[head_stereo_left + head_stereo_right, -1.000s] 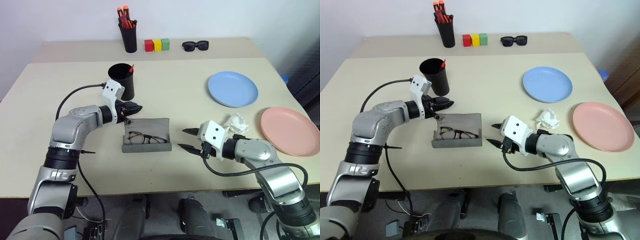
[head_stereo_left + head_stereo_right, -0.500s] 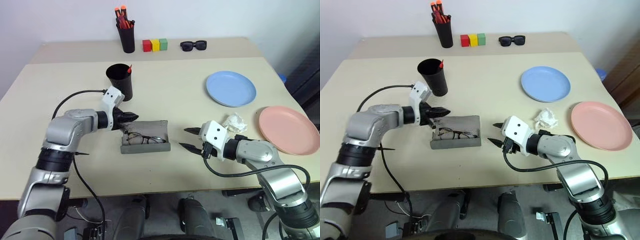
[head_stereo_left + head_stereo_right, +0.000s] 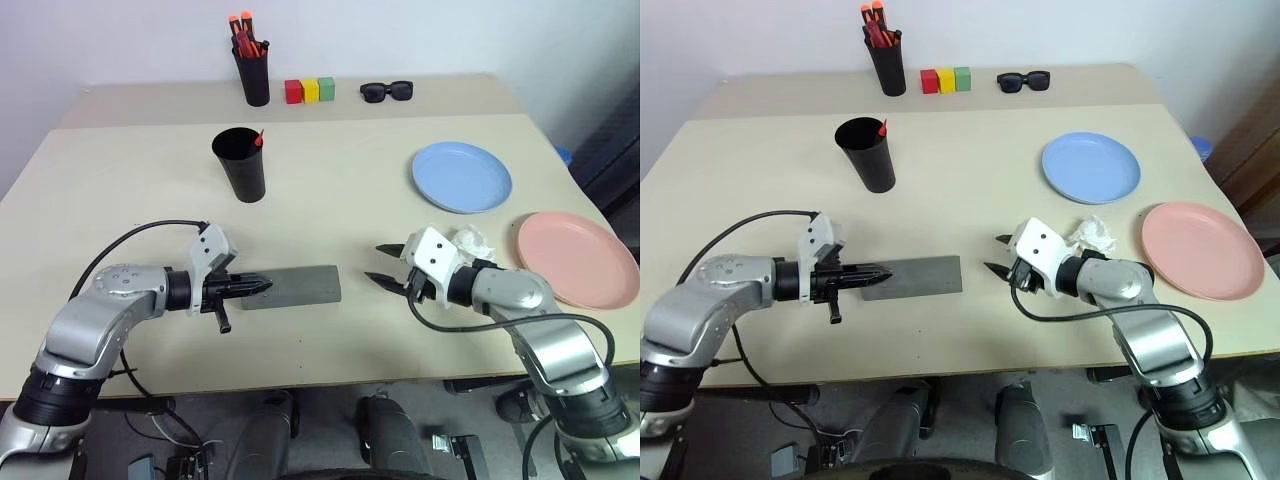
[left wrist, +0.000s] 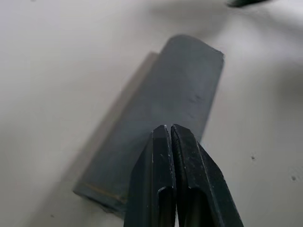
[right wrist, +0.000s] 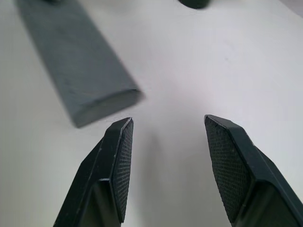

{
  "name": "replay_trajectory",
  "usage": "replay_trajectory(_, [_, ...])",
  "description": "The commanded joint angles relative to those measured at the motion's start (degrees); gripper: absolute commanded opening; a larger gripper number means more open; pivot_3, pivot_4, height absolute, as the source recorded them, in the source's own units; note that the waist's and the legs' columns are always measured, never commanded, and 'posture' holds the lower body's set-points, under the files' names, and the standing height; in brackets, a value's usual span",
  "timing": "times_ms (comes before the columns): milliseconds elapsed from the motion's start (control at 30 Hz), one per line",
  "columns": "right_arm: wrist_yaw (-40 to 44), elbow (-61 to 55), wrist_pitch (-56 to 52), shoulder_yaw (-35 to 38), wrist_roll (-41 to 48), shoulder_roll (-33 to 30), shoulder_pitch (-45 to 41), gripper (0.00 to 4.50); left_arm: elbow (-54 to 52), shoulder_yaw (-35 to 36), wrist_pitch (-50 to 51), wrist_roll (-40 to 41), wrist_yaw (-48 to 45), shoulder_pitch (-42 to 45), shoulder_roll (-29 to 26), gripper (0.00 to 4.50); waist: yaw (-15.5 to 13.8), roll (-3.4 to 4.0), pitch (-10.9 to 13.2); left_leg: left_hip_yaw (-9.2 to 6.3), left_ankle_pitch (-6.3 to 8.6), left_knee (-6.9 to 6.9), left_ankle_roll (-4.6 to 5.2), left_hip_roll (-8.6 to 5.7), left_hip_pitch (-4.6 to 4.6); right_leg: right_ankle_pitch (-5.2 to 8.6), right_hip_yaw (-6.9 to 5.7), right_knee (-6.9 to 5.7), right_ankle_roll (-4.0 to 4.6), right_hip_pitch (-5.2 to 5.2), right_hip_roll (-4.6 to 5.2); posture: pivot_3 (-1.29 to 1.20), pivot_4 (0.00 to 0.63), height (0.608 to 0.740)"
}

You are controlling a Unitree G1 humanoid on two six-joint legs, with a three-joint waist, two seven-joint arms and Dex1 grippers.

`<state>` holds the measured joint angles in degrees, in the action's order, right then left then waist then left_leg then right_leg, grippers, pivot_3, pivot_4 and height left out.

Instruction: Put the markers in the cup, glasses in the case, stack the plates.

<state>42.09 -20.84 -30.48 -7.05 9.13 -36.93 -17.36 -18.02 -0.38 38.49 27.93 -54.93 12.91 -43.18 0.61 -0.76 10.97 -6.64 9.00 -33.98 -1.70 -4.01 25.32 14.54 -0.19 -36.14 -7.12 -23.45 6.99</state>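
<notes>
The grey, fabric-look rectangular glasses case (image 3: pixel 291 287) lies shut and flat on the smooth beige counter (image 3: pixel 330 210), near the front edge, its matte lid showing rounded corners. The left hand (image 3: pixel 262 285) is at the case's left end, its two black fingers pressed together with nothing between them; whether the tips touch the case cannot be told. The right hand (image 3: pixel 383 265) is just beyond the case's right end, its ribbed black fingers (image 5: pixel 118 165) spread apart and empty.

Farther back on the left stands the tall plain black tapered cup (image 3: pixel 242 165), wider at the rim, with a red marker tip (image 3: pixel 259 139) showing above its edge. Behind it, by the wall, a narrower black holder (image 3: pixel 254 77) carries a bunch of orange-capped pens. Beside that sit three small blocks (image 3: pixel 313 90), red, yellow and green, and thick black sunglasses (image 3: pixel 389 91).

On the right, the round light blue plate (image 3: pixel 463 177) and the round pale pink plate (image 3: pixel 577 258) lie flat and apart, not stacked. A crumpled white tissue (image 3: pixel 470 242) lies between them, close to the right hand. No writing can be read anywhere.
</notes>
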Motion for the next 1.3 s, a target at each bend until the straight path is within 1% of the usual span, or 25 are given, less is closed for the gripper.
replay_trajectory(33, [-4.6,6.2,-0.2,1.4,-3.7,0.4,-4.9,2.4,-0.4,3.7,-5.2,0.7,1.7,-0.1,2.7,0.06,-0.1,-0.01,0.0,0.0,0.0,-0.02,0.0,0.0,0.0,-0.01,0.0,0.0,0.01,0.0,0.0,0.0,0.15,0.74])
replay_trajectory(133, [-10.8,17.5,2.6,0.6,-9.8,0.5,-10.8,2.4,-2.8,4.5,-6.5,3.6,1.4,-0.8,5.6,0.06,-0.1,0.0,0.0,0.03,0.0,-0.03,0.0,-0.04,0.0,-0.01,-0.01,0.02,0.01,0.02,0.0,0.0,0.15,0.74])
replay_trajectory(300, [-16.0,35.3,11.7,-3.0,-18.8,-0.5,-18.9,2.4,-6.2,3.9,-7.1,6.2,1.5,-1.5,8.7,0.06,0.2,0.0,0.0,0.24,-0.02,-0.01,0.0,-0.12,0.01,-0.03,-0.01,0.01,-0.03,0.01,-0.03,0.0,0.15,0.74])
replay_trajectory(533, [-19.5,57.3,22.2,-6.5,-25.0,1.1,-27.9,2.4,-10.4,2.1,-6.7,8.8,2.1,-1.8,10.9,0.06,0.4,0.0,0.0,0.28,-0.04,-0.03,0.0,-0.14,-0.01,-0.11,0.0,0.0,-0.16,0.04,-0.08,0.0,0.15,0.74])
replay_trajectory(633, [-19.8,63.0,25.7,-6.8,-25.8,1.8,-30.2,2.4,-11.4,1.0,-7.2,7.9,2.6,-2.7,10.7,0.06,0.4,0.0,0.0,0.27,-0.04,-0.03,0.0,-0.13,-0.02,-0.12,0.0,-0.01,-0.17,0.05,-0.1,0.0,0.15,0.74])
replay_trajectory(733, [-19.8,66.7,28.5,-7.0,-26.4,2.1,-31.4,1.57,-12.2,0.2,-7.7,7.4,3.1,-3.4,10.6,0.0,0.5,0.0,0.0,0.27,-0.05,-0.03,0.0,-0.13,-0.05,-0.13,0.01,-0.01,-0.18,0.07,-0.12,0.0,0.15,0.74])
replay_trajectory(767, [-19.8,67.4,29.3,-7.1,-26.7,2.1,-31.7,1.04,-12.3,0.2,-7.6,7.5,3.3,-3.5,10.7,0.0,0.5,0.0,0.0,0.27,-0.04,-0.03,0.0,-0.13,-0.05,-0.13,0.01,-0.02,-0.18,0.07,-0.12,0.0,0.15,0.74])
replay_trajectory(833, [-19.6,68.3,30.3,-6.9,-27.0,2.0,-31.9,0.06,-12.4,0.1,-7.7,7.6,3.7,-3.5,10.7,0.0,0.4,0.0,0.0,0.26,-0.05,-0.03,0.0,-0.14,-0.05,-0.12,0.01,-0.01,-0.17,0.08,-0.13,0.0,0.15,0.74])
replay_trajectory(967, [-19.3,65.4,31.1,-6.2,-27.1,1.2,-30.7,0.02,-11.9,-0.2,-9.0,7.1,4.1,-3.7,11.0,0.0,0.4,0.01,0.0,0.25,-0.05,-0.04,-0.01,-0.14,-0.05,-0.12,0.02,-0.01,-0.17,0.09,-0.13,0.0,0.15,0.74])
replay_trajectory(1033, [-19.4,61.7,31.1,-5.5,-27.0,0.4,-29.3,0.02,-11.0,-0.4,-10.6,6.5,4.1,-3.4,11.5,0.0,0.4,0.01,0.0,0.25,-0.05,-0.03,-0.01,-0.14,-0.05,-0.12,0.02,-0.02,-0.17,0.08,-0.13,0.0,0.15,0.74])
replay_trajectory(1167, [-18.0,46.9,28.6,-2.4,-26.4,-3.7,-23.8,0.02,-9.4,-1.8,-14.6,5.0,3.1,-2.7,13.0,0.0,0.0,0.04,0.0,0.23,-0.05,-0.03,-0.01,-0.14,-0.04,-0.12,0.02,-0.01,-0.18,0.08,-0.13,0.0,0.15,0.74])
replay_trajectory(1300, [-14.1,29.3,20.9,5.2,-22.5,-8.1,-15.4,0.02,-8.5,-4.3,-15.2,4.2,1.9,-1.5,13.7,0.0,-0.1,0.06,0.0,0.23,-0.04,-0.05,0.0,-0.14,-0.04,-0.12,0.02,0.0,-0.18,0.1,-0.13,0.0,0.15,0.74])
